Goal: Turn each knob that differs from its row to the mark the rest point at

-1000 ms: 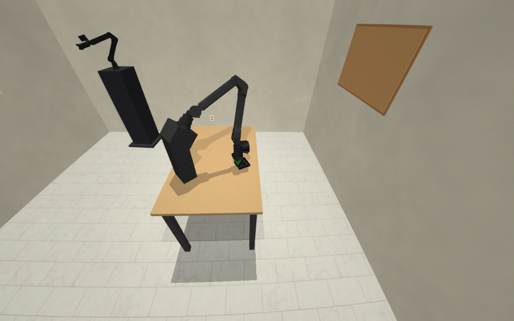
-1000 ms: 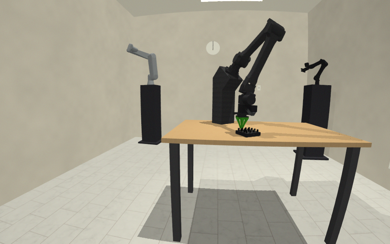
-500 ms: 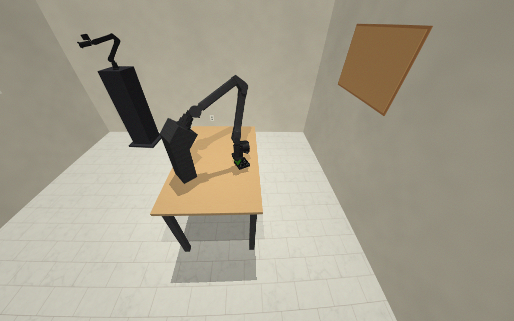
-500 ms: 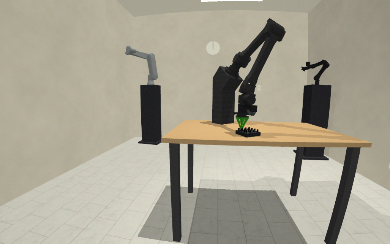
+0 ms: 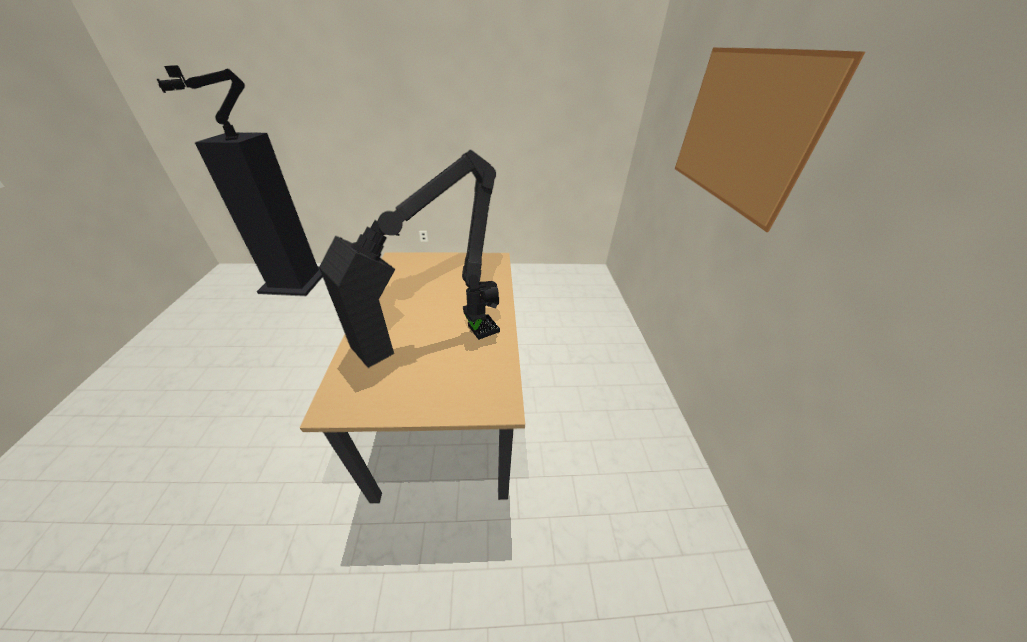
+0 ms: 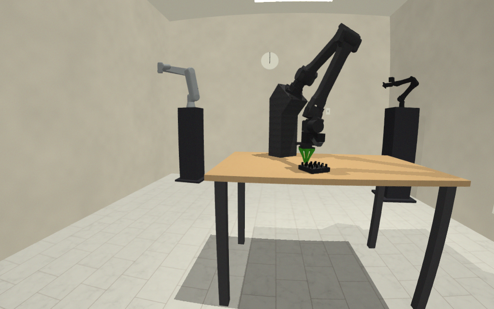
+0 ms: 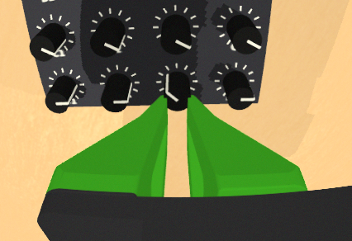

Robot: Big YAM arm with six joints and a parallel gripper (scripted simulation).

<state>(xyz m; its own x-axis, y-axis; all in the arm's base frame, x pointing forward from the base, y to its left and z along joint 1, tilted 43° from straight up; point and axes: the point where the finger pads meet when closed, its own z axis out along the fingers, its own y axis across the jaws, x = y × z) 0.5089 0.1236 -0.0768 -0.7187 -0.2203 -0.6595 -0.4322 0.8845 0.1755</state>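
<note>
Green gripper (image 7: pixel 177 101) pinching a knob (image 7: pixel 177 87) on the knob box (image 7: pixel 138 16)

The wrist view shows the knobs and their white lines up close: three rows of four, twelve in all, plus the labels B1 to B4 at the top edge. The two green fingers squeeze the third knob from the left in the near row. The top and exterior views show the box (image 6: pixel 314 168) only as a small dark block on the table (image 6: pixel 356 174), under the one black arm (image 6: pixel 329 65), but they show three tall stands.
</note>
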